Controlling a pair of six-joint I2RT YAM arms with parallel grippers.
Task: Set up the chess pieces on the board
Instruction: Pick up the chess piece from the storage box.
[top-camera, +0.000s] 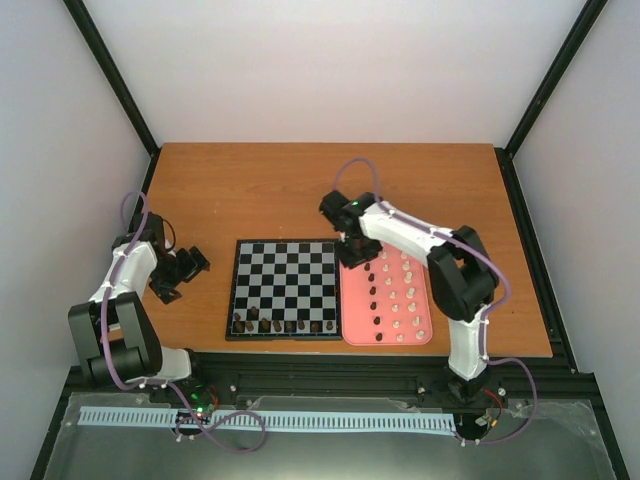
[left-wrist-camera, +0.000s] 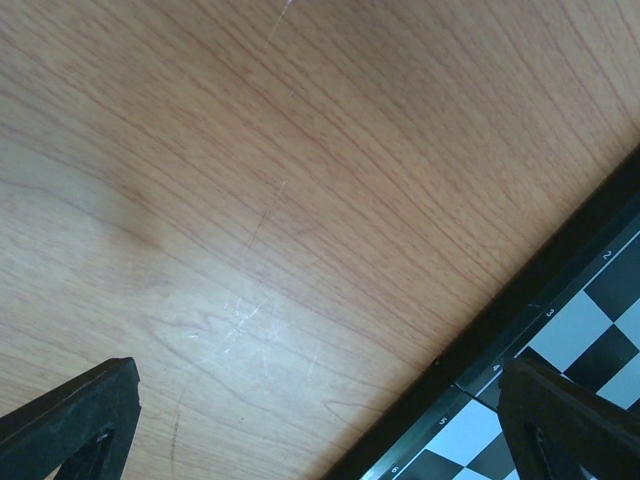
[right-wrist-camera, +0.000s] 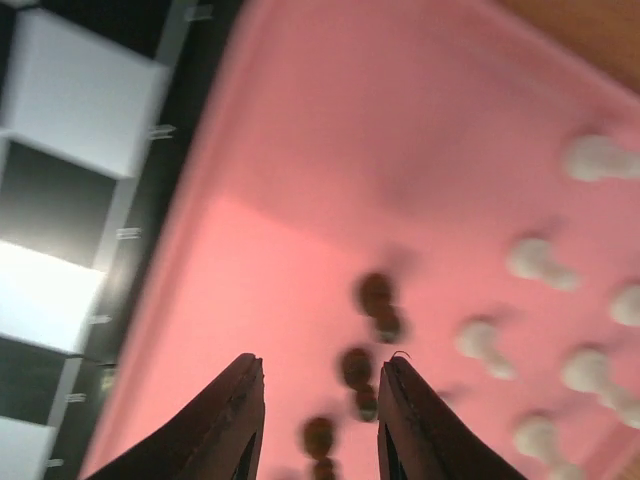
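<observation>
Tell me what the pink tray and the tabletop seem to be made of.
Pink rectangular tray: likely moulded plastic or silicone, matte; uniform colour, rounded raised rim. Brown wood-grain tabletop: wood or wood-look laminate, I cannot tell which; smooth, low gloss, grain lines and fine scratches show.

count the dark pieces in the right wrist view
3 dark pieces in a slanted row on the pink tray: one beyond the jaws, two between them. More may lie out of frame.

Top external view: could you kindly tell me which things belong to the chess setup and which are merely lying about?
Job in hand: board, pink tray, dark pieces, white pieces, right end effector.
Lying about: wooden table.
</observation>
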